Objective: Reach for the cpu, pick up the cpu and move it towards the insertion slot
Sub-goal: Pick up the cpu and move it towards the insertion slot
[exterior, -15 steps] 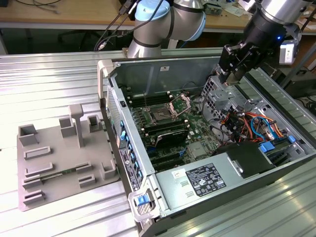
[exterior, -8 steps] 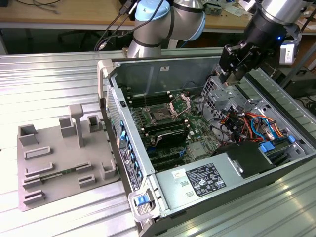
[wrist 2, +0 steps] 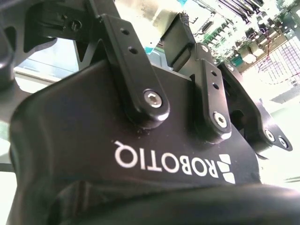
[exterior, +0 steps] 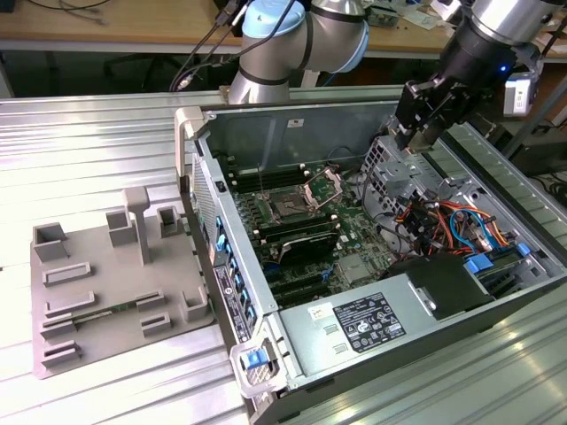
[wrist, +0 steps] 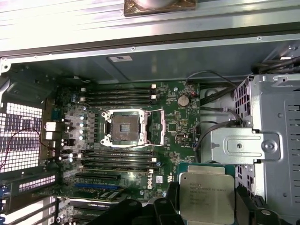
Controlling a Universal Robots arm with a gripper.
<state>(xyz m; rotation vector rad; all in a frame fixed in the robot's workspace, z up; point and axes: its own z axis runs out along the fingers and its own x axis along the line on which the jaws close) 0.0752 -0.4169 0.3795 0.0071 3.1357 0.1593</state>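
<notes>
The tool (exterior: pixel 415 133), a black jointed clamp on the end of the silver and pale-blue arm (exterior: pixel 301 35), hangs above the open computer case (exterior: pixel 372 257), over the edge of the case nearest the perforated metal drive cage (exterior: pixel 390 168). In the first wrist view the cpu (wrist: pixel 206 197) sits between the dark fingers (wrist: pixel 171 201), which close on its two opposite sides: the tool is holding the chip. The cpu is a flat square with a dull silver metal lid, fine print on top and a thin green rim showing around it.

The insertion slot (wrist: pixel 125 127) lies well apart from the chip on the green motherboard (wrist: pixel 173 117). It is a square socket with a dark centre, a bright metal frame and a hinged bracket swung open beside it; in the exterior view the same socket (exterior: pixel 290 207) sits near the middle of the board, its bracket tilted upward. Long narrow black memory slots (wrist: pixel 119 93) run along both sides of the socket.

The case rests on a ribbed metal surface (exterior: pixel 89 150). Towards the exterior view's left edge of that surface lies a grey moulded plastic tray (exterior: pixel 115 283) with upright posts and rectangular frames.

In the second wrist view the tool's glossy black body (wrist 2: pixel 140 140) carries linkage bars fixed with hex-socket screws.
</notes>
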